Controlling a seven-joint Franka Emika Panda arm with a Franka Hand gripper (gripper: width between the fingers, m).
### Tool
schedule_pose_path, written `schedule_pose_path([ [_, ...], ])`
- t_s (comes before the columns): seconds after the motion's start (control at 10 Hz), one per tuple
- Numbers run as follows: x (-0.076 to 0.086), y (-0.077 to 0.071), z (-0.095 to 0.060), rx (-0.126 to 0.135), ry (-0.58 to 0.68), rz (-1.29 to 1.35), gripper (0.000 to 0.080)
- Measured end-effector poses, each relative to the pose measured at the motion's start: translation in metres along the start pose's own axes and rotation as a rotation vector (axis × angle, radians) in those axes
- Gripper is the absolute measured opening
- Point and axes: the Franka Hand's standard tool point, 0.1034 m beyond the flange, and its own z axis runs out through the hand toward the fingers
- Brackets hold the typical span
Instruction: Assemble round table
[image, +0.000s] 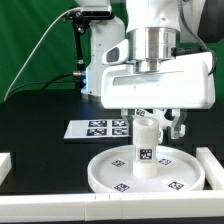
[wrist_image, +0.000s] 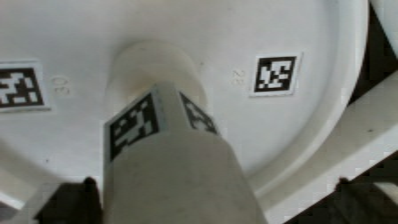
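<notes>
The large round rimmed disc (image: 148, 172) lies flat on the black bench (image: 40, 150), toward the near edge in the exterior view, with several black-and-white tags spread over its upper face. From its central hub rises the short cylindrical leg (image: 145, 146), standing upright and bearing a tag of its own on the side that faces the camera. The tool (image: 148, 118) hangs directly over the leg with its jaws spread wide, one finger (image: 176, 126) clearly showing on the exterior view's right, and neither finger presses on the leg (a gap shows on each side). In the wrist view the leg (wrist_image: 169, 150) runs up the middle of the frame between the two dark fingertips (wrist_image: 68, 200), with the disc (wrist_image: 196, 35) filling the background. Behind the disc, toward the exterior view's left, the marker board (image: 100, 127) lies flat. White rails (image: 214, 165) lie at both sides of the bench.
</notes>
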Motion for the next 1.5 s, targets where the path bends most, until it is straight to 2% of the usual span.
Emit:
schedule_pose_path([
  [0.3, 0.001, 0.004, 0.000, -0.007, -0.021, -0.207, 0.0649],
  [0.5, 0.005, 0.011, -0.005, 0.004, -0.146, -0.293, 0.0649],
  [0.6, 0.002, 0.005, -0.005, 0.005, -0.149, -0.346, 0.0649],
  [0.7, -0.007, -0.004, -0.004, -0.003, -0.143, -0.415, 0.0649],
  [0.8, -0.006, -0.002, -0.003, -0.001, -0.142, -0.452, 0.0649],
  [1.1, -0.005, 0.001, -0.003, -0.007, -0.154, -0.448, 0.0649],
  [1.2, -0.007, 0.003, -0.002, -0.018, -0.224, -0.502, 0.0649],
  [1.5, -0.005, 0.005, 0.001, -0.022, -0.248, -0.539, 0.0649],
])
